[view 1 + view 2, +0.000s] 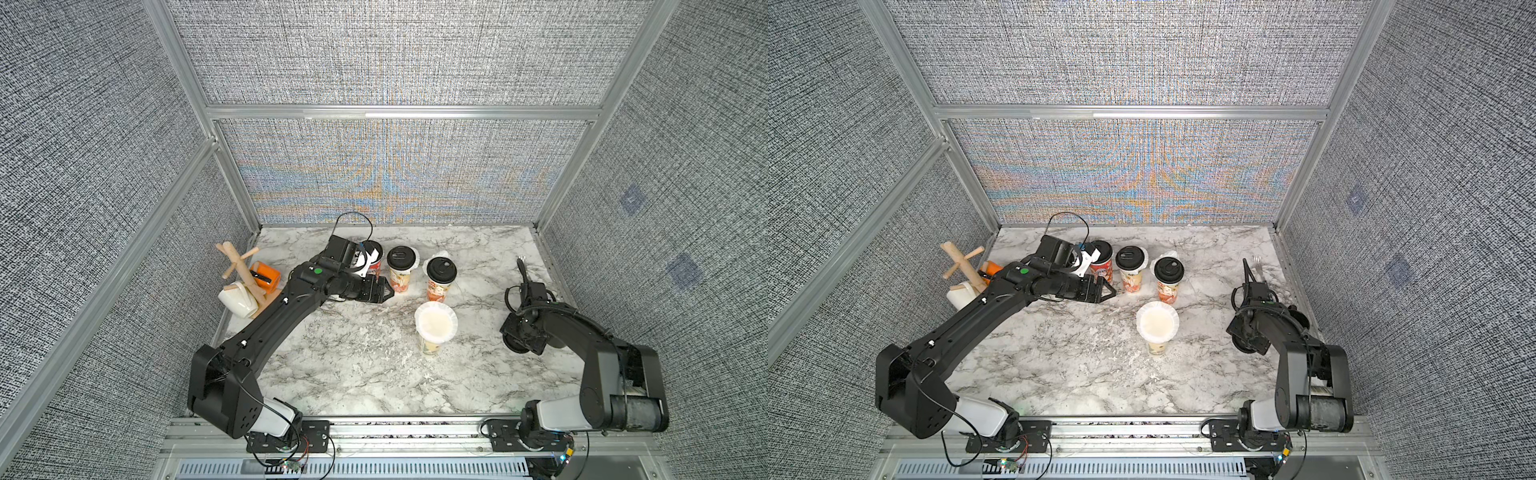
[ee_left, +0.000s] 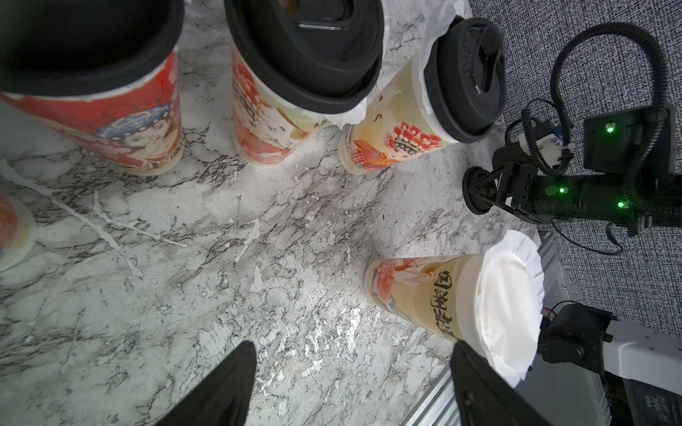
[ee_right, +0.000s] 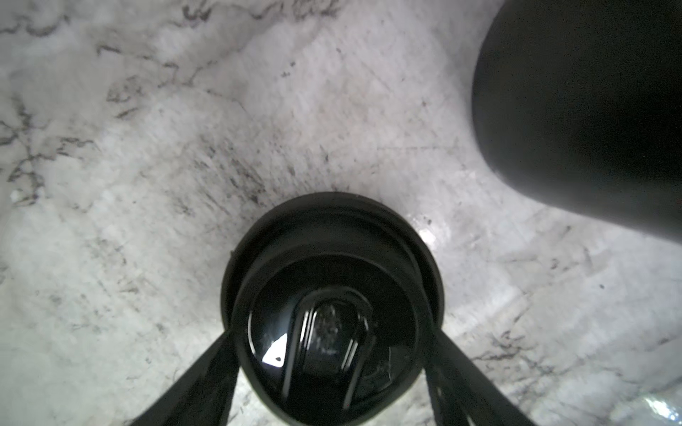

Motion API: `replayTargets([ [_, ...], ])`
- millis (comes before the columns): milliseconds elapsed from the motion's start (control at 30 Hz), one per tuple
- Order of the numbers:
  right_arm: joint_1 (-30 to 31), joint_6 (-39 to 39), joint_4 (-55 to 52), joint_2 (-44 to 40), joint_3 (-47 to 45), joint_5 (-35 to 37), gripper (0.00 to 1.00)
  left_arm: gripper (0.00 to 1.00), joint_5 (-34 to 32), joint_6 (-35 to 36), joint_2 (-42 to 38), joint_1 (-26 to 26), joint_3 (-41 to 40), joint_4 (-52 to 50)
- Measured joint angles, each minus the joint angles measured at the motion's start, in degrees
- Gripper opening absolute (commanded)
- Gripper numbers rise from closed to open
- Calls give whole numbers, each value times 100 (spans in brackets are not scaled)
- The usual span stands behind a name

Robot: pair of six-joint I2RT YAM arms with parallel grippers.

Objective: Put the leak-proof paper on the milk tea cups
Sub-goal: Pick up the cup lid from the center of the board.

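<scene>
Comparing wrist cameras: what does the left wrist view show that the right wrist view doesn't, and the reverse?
Only left wrist: three milk tea cups under black lids, a fourth cup covered just by leak-proof paper, and the open left gripper. Only right wrist: the top of the loose lid close up, a finger each side; grip unclear. Both: marble tabletop, right gripper at that lid.

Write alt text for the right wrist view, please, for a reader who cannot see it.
A black cup lid lies on the marble table, between the two black fingers of the right gripper. A blurred dark shape fills one corner.
</scene>
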Motion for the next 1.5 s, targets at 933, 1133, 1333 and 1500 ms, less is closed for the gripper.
replayTargets([
  [933,42,-431,-94,96,295,-24,63,84,-153,44,13,4,4,-90],
  [1133,245,-588,-374,-199,437,7,63,84,-175,44,15,4,20,-96],
  [1333,706,-693,-940,-719,1110,138,63,84,-236,44,9,4,55,-142],
  [1500,1488,-778,-1784,-1067,2142,367,63,84,-306,39,-87,4,66,-267],
])
